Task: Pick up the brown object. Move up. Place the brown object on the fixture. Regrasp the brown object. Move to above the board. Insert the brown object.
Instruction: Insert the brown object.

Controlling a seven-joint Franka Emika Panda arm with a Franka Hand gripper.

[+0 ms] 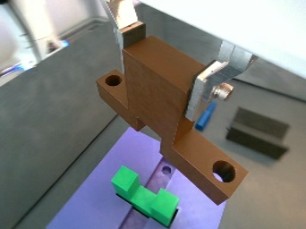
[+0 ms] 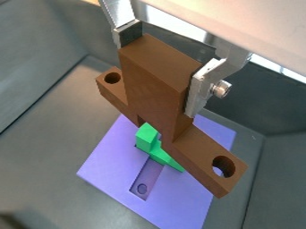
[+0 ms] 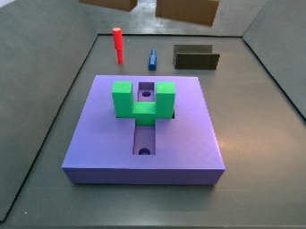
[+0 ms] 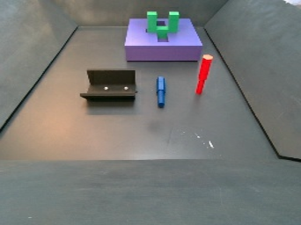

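Note:
My gripper is shut on the brown object, its silver fingers clamping the thick upright part. The cross bar below has a round hole near each end. Both wrist views show the gripper holding the object high above the lavender board and its green U-shaped block. In a side view only the brown object's underside shows at the top edge, above the board, its slot and the green block. The dark fixture stands empty on the floor.
A red cylinder stands upright and a blue piece lies on the floor between cylinder and fixture. They also show in a side view: red cylinder, blue piece, fixture, board. Grey walls enclose the floor.

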